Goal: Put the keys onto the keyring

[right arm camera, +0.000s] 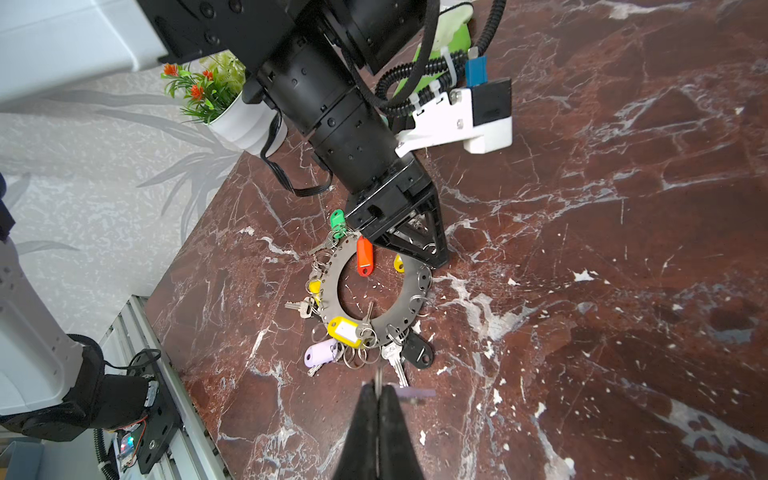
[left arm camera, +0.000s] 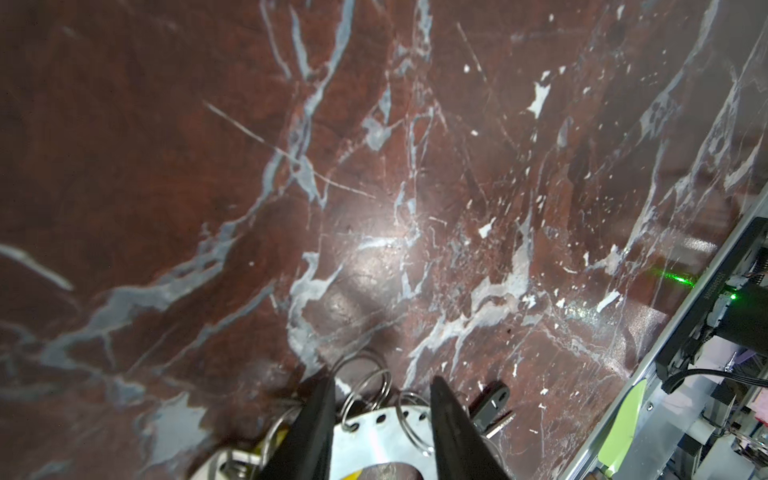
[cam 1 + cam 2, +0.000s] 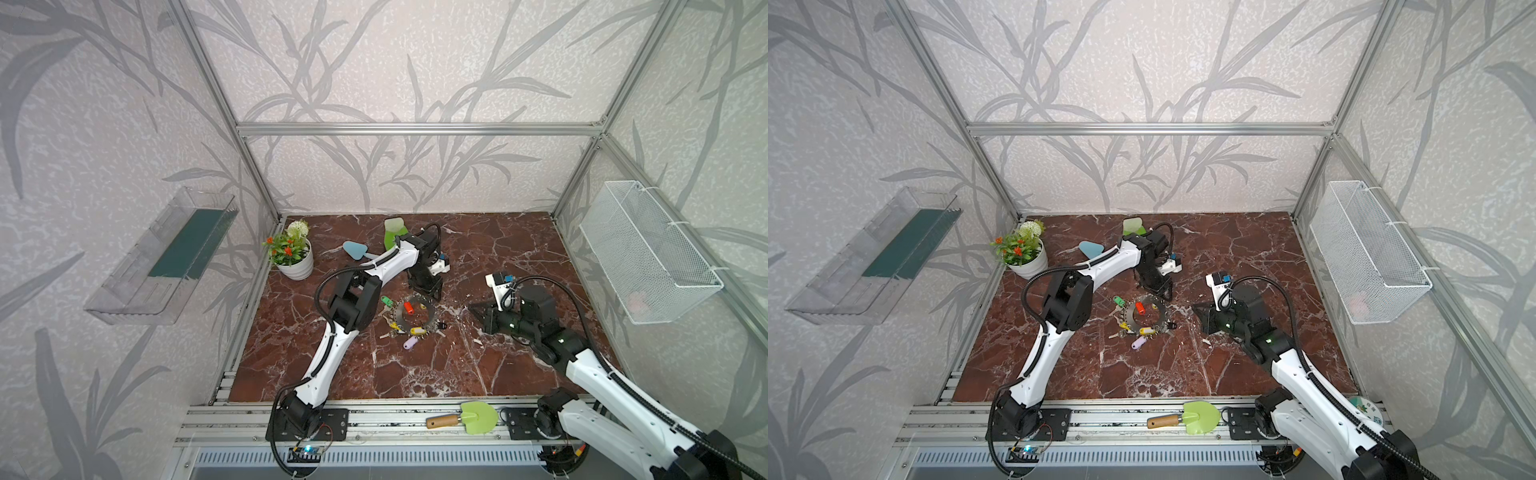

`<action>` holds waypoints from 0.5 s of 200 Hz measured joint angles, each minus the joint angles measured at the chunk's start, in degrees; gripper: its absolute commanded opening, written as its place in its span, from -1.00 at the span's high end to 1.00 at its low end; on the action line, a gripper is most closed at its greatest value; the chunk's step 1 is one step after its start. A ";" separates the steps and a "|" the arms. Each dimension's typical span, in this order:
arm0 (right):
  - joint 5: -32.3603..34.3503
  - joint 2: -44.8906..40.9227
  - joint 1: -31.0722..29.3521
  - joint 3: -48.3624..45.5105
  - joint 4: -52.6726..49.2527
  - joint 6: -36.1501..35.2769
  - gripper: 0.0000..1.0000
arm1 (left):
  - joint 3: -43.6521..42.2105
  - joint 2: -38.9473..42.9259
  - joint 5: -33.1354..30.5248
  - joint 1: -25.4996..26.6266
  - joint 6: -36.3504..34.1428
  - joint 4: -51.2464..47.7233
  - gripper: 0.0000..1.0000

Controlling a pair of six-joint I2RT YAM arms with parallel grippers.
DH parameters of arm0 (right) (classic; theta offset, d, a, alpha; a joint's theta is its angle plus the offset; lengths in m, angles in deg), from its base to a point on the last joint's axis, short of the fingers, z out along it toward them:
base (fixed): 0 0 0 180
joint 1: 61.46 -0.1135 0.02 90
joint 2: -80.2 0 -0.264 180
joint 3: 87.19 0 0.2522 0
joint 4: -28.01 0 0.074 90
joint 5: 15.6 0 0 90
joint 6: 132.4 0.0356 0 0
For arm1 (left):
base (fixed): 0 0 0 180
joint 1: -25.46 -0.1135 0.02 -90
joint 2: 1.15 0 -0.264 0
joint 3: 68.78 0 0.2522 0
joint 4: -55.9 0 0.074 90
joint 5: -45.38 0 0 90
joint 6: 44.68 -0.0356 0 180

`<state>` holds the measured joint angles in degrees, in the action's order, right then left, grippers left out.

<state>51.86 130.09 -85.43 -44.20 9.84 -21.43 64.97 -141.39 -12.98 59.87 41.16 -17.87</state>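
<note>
Where the rail runs along the near edge, a trowel [image 3: 478, 417] lies with its green blade to the right. White lettering on a black bar [image 2: 715, 282] near it is too blurred to read. Further in, the right gripper [image 1: 378, 390] has its jaws pressed together on a thin metal piece [image 1: 378, 376], with a blurred lilac strip [image 1: 417, 392] just beside the tips.

Just beyond lies the keyring [image 1: 328, 286], flat on the marble mid-table, its rim hung with wire loops. At its near rim sit a lilac tag [image 1: 321, 352], a black tag [image 1: 417, 351] and a yellow tag [image 1: 343, 331] whose white insert cannot be read. A red tag [image 1: 365, 257] reaches from the far rim into the open centre, and a green tag [image 1: 337, 219] sits just outside.

At that far rim the left gripper [image 2: 382, 386] points down, jaws parted astride the rim and a loop, gripping neither.

Behind, a white pot [image 3: 297, 268] holds flowers [image 3: 289, 243]. On the left wall a clear bin [image 3: 137, 270] holds a dark green slab [image 3: 187, 245]. On the right wall a wire basket [image 3: 631, 232] holds something pale pink [image 3: 638, 301].
</note>
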 measured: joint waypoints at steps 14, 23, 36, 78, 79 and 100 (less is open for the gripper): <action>0.00 -0.02 0.00 0.00 0.00 0.00 1.00 | 0.00 0.00 0.31 0.00 -0.35 -0.24 0.21; 0.00 -0.07 0.00 0.00 0.00 0.00 1.00 | 0.00 0.00 0.52 -0.02 -0.57 -0.44 0.25; 0.00 -0.11 0.00 0.00 -0.02 0.00 1.00 | 0.00 -0.02 1.07 -0.02 -1.20 -1.03 0.32; 0.00 -0.11 0.00 -0.04 -0.04 0.00 1.00 | 0.00 -0.02 3.13 -0.20 -3.50 -2.47 0.64; 0.00 -0.11 0.00 -0.04 -0.04 0.00 1.00 | 0.00 -0.02 3.15 -0.26 -3.56 -2.49 0.64; 0.00 -0.11 0.00 -0.17 -0.13 0.00 1.00 | 0.00 -0.02 3.45 -0.42 -3.91 -2.62 0.69</action>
<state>51.86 129.98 -85.43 -44.37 9.71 -21.43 64.97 -141.41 -9.53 59.46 37.25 -20.49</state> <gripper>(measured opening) 0.050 0.167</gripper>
